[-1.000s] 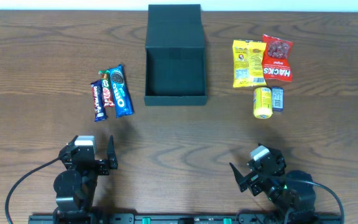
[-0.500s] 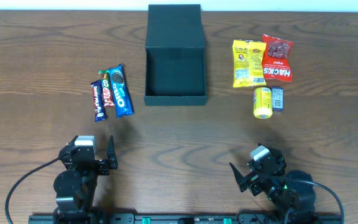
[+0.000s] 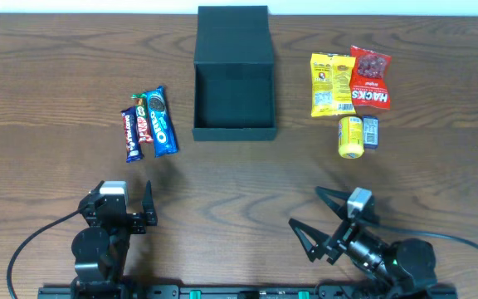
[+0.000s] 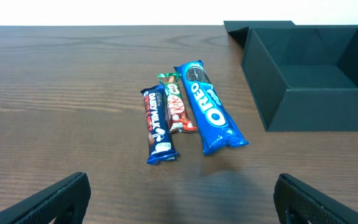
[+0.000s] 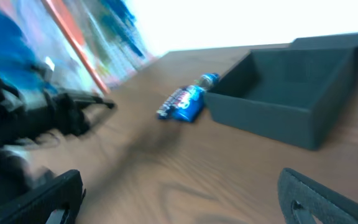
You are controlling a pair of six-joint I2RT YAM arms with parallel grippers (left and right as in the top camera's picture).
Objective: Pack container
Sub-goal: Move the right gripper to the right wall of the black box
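Nothing is packed yet: the container [image 3: 233, 131] sits open and empty mid-counter [image 3: 48, 166], snack bars [image 3: 149, 123] left, packets [image 3: 348, 83] right, while the left tool [image 3: 128, 208] and right tool [image 3: 314, 218] gape wide, holding nothing.

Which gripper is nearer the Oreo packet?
Left. The left gripper sits just on the robot's side of the Oreo packet; the right gripper is far off to the packet's right.

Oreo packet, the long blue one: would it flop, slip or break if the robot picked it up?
Probably stays fairly stiff: the Oreo packet looks evenly plump along its length. Its glossy wrapper may be slippery. A hard squeeze might crack biscuits like the one pictured on it.
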